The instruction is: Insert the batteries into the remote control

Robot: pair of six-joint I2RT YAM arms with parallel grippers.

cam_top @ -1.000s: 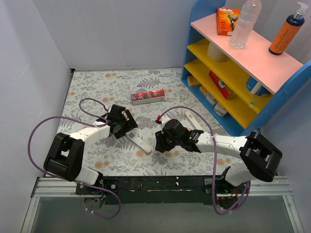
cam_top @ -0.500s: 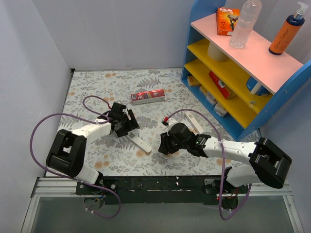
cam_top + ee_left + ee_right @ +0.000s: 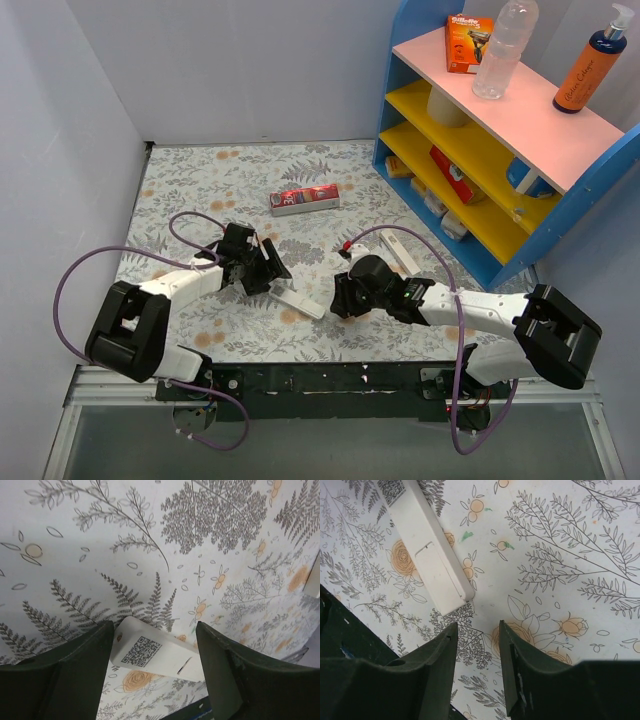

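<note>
Remote control lies flat on the flowered desk with its back up and its buttons hidden, so the battery cover faces upward. The cover looks to be in place, so we judge that loading has not begun.

Its labelled end sits between the fingers of the left pincer, whose jaws stand apart on either side of it. We cannot tell whether the pads touch the plastic. We read this as a positioning move, meant to shift and turn the bar toward the right pincer.

The cover end lies just ahead of the right pincer and a little to its left. Those jaws are parted and empty, low over the desk, and well placed, we think, to push the cover off. We cannot find the batteries in any view.

Well beyond both pincers lies a red carton, and past the right pincer's outer side stands a blue shelf. Neither has a part in this step.
</note>
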